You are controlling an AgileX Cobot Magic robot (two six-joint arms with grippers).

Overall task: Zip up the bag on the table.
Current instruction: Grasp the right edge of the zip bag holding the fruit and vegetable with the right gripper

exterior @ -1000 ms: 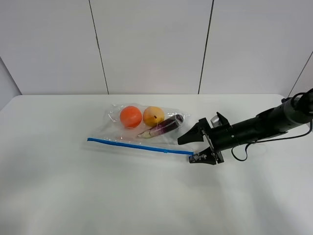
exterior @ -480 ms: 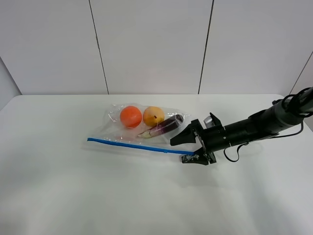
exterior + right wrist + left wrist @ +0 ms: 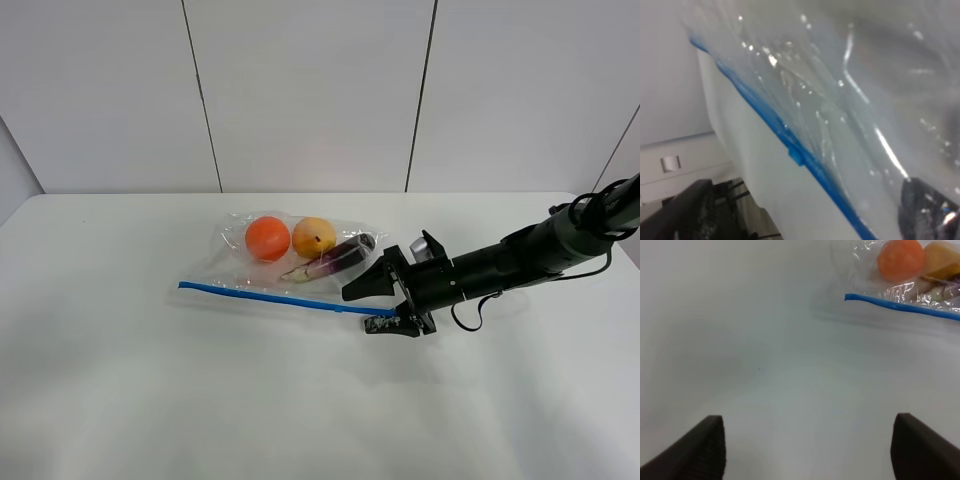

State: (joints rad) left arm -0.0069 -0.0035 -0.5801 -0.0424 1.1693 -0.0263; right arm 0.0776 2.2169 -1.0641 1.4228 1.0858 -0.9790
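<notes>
Left fingers (image 3: 707, 450): spread wide with nothing between them, hanging over bare table (image 3: 120, 400). They are out of sight in the high view and well apart from the bag (image 3: 250, 278).
Bag position: flat on the table, a little back of the middle, with its mouth edge toward the front.
Contents: an orange fruit (image 3: 267, 238) and a yellow fruit (image 3: 314, 237) sit side by side at the back. A purple vegetable (image 3: 345, 255) lies to their right. All are inside the plastic, back from the mouth.
Zipper strip (image 3: 270, 297): blue, running along the front edge at a slight slant from the bag's left end to its right corner. How much of it is sealed I cannot tell.
Slider tab (image 3: 796, 156): a small blue lump on the strip, seen clearly only in the right wrist view.
Right fingers (image 3: 362, 288): parted and gripping nothing, low at the bag's right corner. One is over the plastic and the other in front of the strip, so the strip's end lies between them.
Step in hand: probably closing on the zip's right end, ready for a pull leftward.
Doing it well: centre on the tab and pinch the strip only, not the loose film. Stay low and draw along the strip's own slant. The light bag will likely slide unless the idle pair pins it.
</notes>
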